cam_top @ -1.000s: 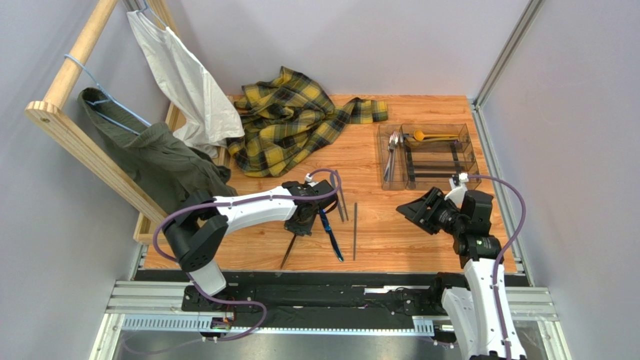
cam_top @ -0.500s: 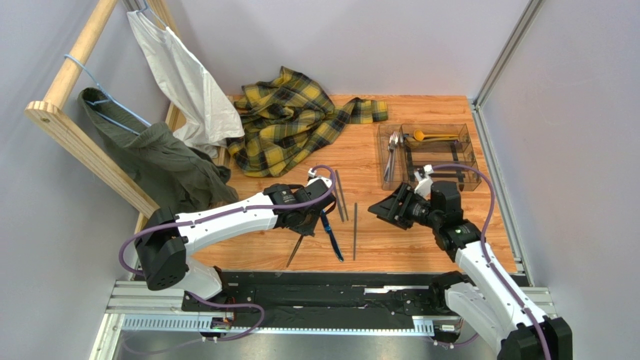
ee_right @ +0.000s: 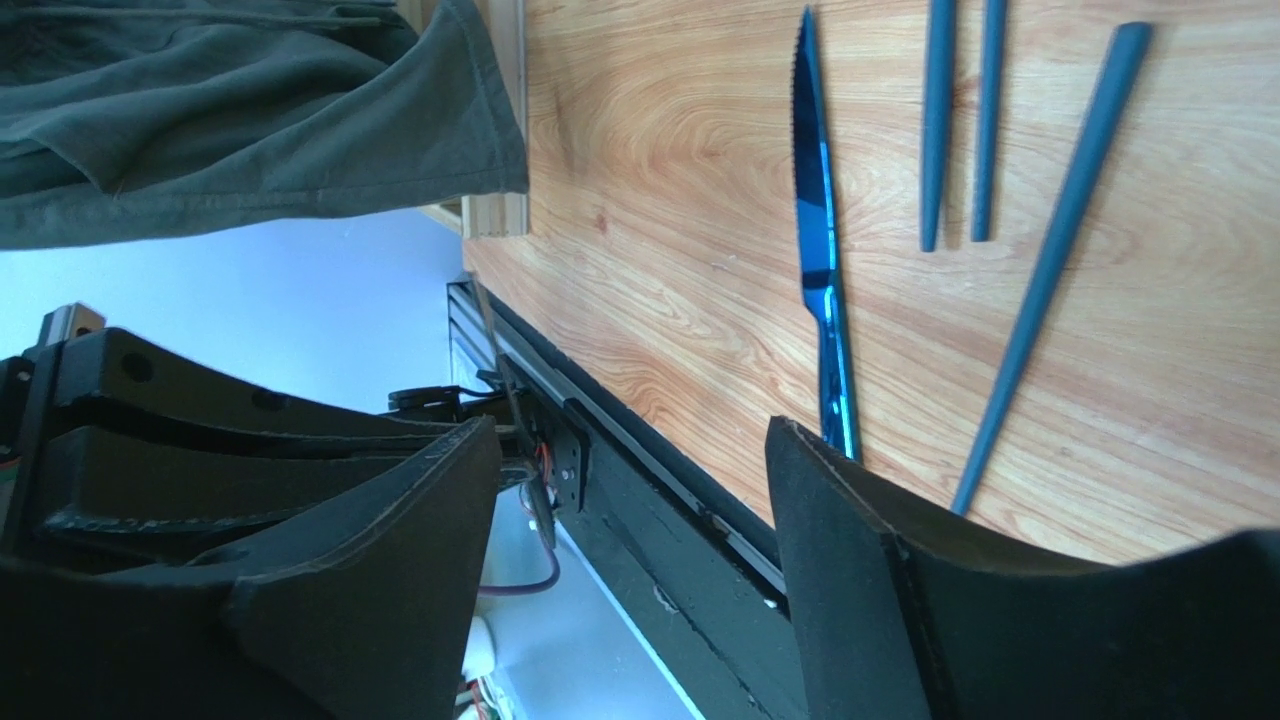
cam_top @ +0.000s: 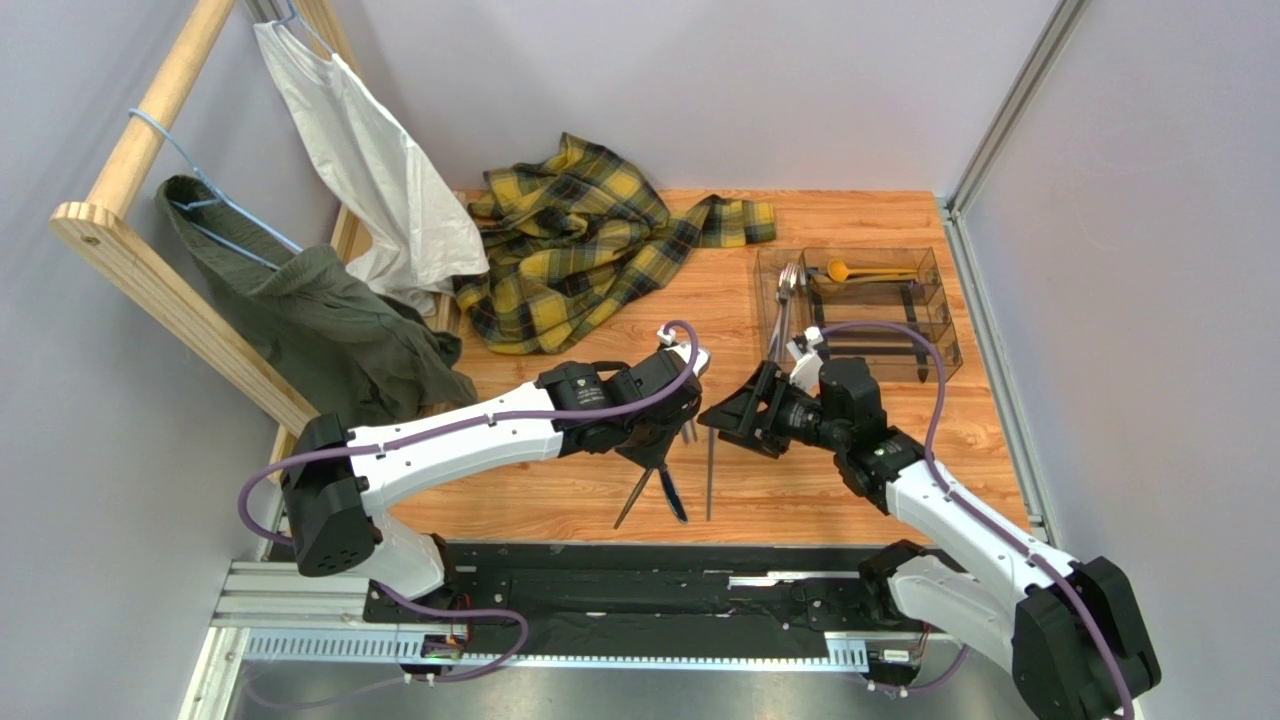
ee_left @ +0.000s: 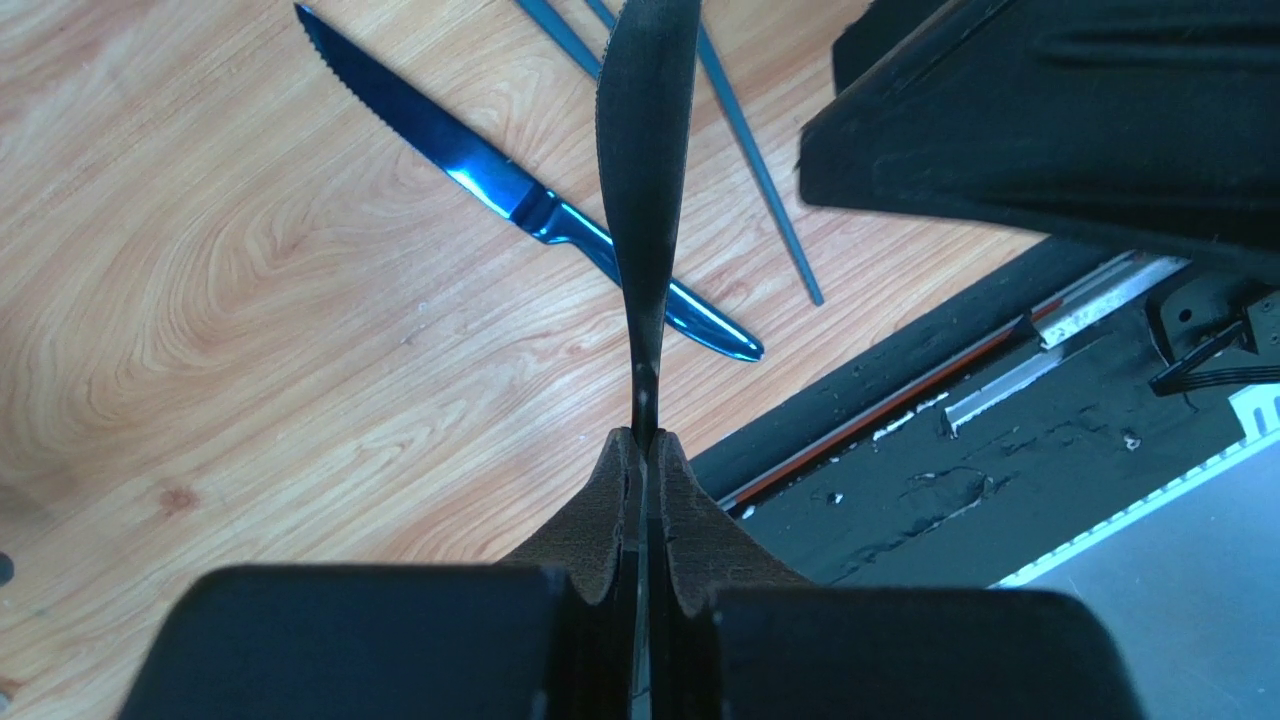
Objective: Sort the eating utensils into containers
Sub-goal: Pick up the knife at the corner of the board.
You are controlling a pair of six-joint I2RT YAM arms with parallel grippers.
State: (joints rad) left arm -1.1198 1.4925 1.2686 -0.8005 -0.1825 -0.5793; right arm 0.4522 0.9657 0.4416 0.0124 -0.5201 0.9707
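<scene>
Presently, I am clamping my left gripper (ee_left: 643, 450) on the narrow end of a dark grey knife (ee_left: 643, 180). The fingers (ee_left: 684, 518) are pressing together on the metal and the serrated blade is projecting away from them. In the top view this knife (cam_top: 639, 495) is slanting toward the near edge of the desk (cam_top: 721, 300), around its middle. I cannot tell whether the tip is touching the wood.

I am holding my right gripper (cam_top: 729, 417) beside the left one with its jaws spread wide and nothing between them. It is pointing toward the left edge.

A blue knife (ee_left: 511, 188) is lying flat on the wood just beside the held knife, with its handle end toward the near edge. A pair of grey chopsticks (ee_right: 962, 120) is lying side by side next to the blue knife. A single grey chopstick (ee_right: 1052, 255) is lying apart from them, closer to the right gripper.

The clear compartment tray (cam_top: 939, 323) is sitting in the far right corner. It is holding silver cutlery (cam_top: 784, 308) in its left compartment and a gold spoon (cam_top: 857, 272) along its far side.

A yellow plaid cloth (cam_top: 586, 240) is lying crumpled at the far edge. A green garment (cam_top: 301, 308) is hanging from a wooden rack (cam_top: 150, 255) at the left edge.
</scene>
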